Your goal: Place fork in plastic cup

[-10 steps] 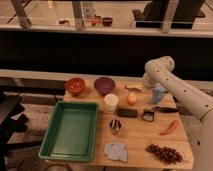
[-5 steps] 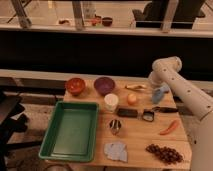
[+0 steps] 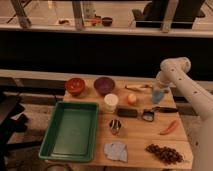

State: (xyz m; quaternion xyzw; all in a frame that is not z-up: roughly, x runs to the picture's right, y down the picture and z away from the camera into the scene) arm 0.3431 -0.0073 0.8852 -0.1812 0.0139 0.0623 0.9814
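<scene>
In the camera view, the gripper (image 3: 160, 86) hangs just over the plastic cup (image 3: 158, 96). The cup stands upright near the back right edge of the table (image 3: 145, 137), to the right of the white cup (image 3: 110, 102) and the purple bowl (image 3: 104, 85). The gripper is pressed together; whether it is pinching anything thin cannot be told.

My arm (image 3: 192, 96) arches in from the right side.
It rises from the near right, bends at the elbow, and my gripper (image 3: 159, 86) hangs pointing down at the far right.
</scene>
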